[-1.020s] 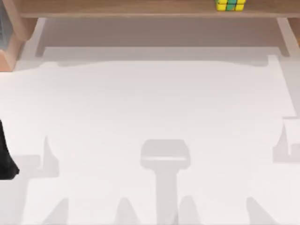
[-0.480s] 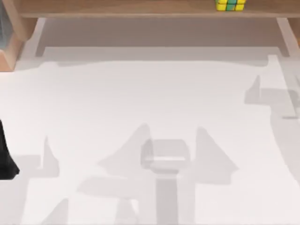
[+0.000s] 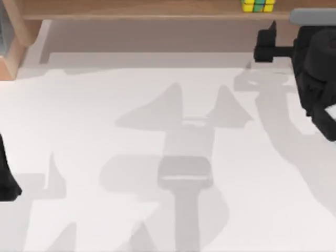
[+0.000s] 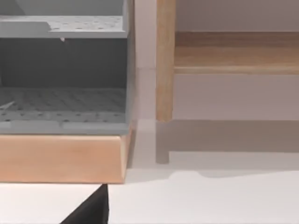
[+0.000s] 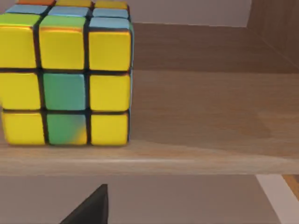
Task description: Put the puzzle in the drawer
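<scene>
- Top view first: the puzzle sits on a wooden shelf at the far edge of the white table, toward the right side.
- My right arm is at the far right of the table, and its black right gripper is just in front of the shelf, near the puzzle but not touching it.
- I cannot tell if the right gripper's fingers are open or closed.
- Right wrist view: the puzzle stands flat on the shelf board — yellow squares with two green ones down the middle of the front face, blue squares on top.
- My left arm is parked at the left edge of the table.
- Left wrist view: a grey drawer unit with dotted trays rests on a wooden base, beside a wooden post.
- One black tip of the left gripper shows low down — I cannot tell its state either.
</scene>
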`<act>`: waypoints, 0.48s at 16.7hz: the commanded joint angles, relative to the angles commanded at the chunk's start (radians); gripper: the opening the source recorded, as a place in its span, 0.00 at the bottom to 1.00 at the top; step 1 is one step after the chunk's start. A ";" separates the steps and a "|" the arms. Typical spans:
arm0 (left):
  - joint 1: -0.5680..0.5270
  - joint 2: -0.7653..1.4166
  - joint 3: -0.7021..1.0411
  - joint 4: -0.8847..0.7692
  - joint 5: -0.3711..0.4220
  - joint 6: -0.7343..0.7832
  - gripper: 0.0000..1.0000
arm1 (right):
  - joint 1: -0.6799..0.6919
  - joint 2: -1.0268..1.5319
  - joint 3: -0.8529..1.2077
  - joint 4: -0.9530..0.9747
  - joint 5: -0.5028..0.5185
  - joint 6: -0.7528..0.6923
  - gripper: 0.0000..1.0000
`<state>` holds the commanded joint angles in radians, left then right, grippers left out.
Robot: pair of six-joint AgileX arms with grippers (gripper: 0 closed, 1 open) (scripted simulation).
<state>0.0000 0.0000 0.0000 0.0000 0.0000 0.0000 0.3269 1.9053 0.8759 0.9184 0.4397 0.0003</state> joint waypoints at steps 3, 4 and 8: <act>0.000 0.000 0.000 0.000 0.000 0.000 1.00 | 0.060 0.124 0.098 0.080 0.013 0.007 1.00; 0.000 0.000 0.000 0.000 0.000 0.000 1.00 | 0.075 0.144 0.122 0.100 0.013 0.011 1.00; 0.000 0.000 0.000 0.000 0.000 0.000 1.00 | 0.091 0.161 0.146 0.120 0.011 0.015 1.00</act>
<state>0.0000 0.0000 0.0000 0.0000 0.0000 0.0000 0.4174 2.0662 1.0215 1.0382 0.4509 0.0156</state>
